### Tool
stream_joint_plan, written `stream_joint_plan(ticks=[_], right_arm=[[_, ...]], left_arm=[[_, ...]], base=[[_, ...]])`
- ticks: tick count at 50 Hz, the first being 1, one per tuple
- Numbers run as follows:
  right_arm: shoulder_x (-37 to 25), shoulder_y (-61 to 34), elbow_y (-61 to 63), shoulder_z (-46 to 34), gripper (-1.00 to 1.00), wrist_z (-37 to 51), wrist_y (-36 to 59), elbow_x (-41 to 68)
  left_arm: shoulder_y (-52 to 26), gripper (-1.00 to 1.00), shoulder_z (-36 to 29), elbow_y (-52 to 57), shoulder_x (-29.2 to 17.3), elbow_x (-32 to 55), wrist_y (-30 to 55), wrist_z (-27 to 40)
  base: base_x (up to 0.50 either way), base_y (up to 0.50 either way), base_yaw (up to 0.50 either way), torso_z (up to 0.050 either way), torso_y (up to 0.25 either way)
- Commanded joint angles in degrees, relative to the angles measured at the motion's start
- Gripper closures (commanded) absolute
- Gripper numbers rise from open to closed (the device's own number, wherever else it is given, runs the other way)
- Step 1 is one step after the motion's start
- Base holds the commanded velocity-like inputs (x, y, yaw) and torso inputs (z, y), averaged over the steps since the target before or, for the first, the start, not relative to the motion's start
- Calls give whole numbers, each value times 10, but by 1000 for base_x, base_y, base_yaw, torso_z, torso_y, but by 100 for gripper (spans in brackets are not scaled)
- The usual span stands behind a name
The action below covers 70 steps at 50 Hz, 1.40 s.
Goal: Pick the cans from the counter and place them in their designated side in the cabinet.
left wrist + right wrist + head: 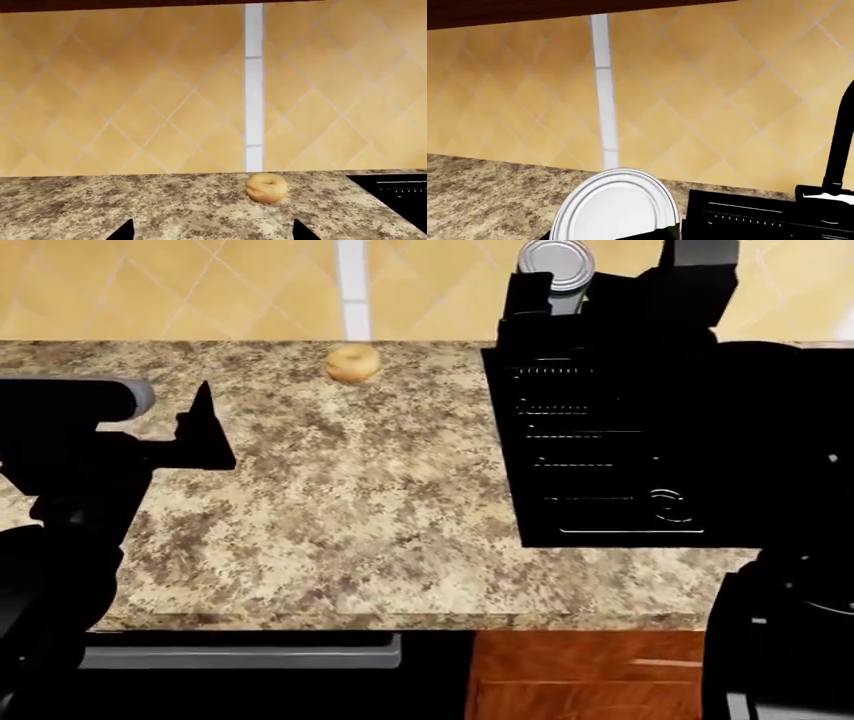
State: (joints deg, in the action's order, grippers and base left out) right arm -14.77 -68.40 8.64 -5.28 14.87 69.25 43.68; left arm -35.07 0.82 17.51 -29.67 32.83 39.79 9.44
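One can [557, 262], silver top up, hangs above the back edge of the sink with my right gripper [571, 290] shut on it. The right wrist view shows its round lid [617, 205] close up, with a strip of green label by a dark finger [650, 234]. My left gripper [200, 435] hovers over the left part of the granite counter [374, 500]. Its two dark fingertips [123, 231] stand far apart, open, nothing between them. The left gripper [213, 234] faces the wall.
A tan bagel [352, 363] lies near the wall, ahead of the left gripper as the bagel [266, 187]. The black sink [627, 440] takes up the counter's right part, with a black faucet [840, 145]. A dark wood cabinet edge [527, 12] runs above the tiles.
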Motion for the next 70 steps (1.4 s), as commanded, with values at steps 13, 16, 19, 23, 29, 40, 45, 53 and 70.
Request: stream_joint_plan(ticks=[13,16,19,23,29,40,45,53,70], right_arm=[[2,-7,-26,-5,100,-4,-35,-22],[6,-6,-43,-15,100,-12,-54,-31],[7,-7,-44,-15,100,-14,-55,-29],[5,-13,-40,-14,100,-13,-47,-23],[0,-30,-40,-19,100,-5,-39,-27],[-5,-196,-142,-97,100,-25,-39,-88],[11,-301,-234,-129,100,-41,-51,-118],[49,-435,-390,-171,100,-91,-115,-158],[147,-666,-824,-100,100,-176,-327,-335]], left_arm=[[-8,-100,-7,-14,2,-5,-11,-2],[-8,-100,-7,-16,2,-5,-12,-2],[-7,-100,-7,-16,2,-5,-13,-2],[-8,-100,-7,-18,1,-6,-13,-1],[-14,-100,-10,-23,0,-9,-15,-2],[-18,-100,-15,-41,0,-25,-35,-3],[-22,-100,-10,-43,-3,-23,-33,-1],[-27,-100,0,-38,-7,-15,-26,4],[-33,-100,3,-33,-11,-12,-18,11]], base=[[-93,-500,0,0,0],[-51,-500,0,0,0],[-38,-500,0,0,0],[0,-69,0,0,0],[0,0,0,0,0],[0,0,0,0,0],[0,0,0,0,0],[0,0,0,1,0],[0,0,0,0,0]])
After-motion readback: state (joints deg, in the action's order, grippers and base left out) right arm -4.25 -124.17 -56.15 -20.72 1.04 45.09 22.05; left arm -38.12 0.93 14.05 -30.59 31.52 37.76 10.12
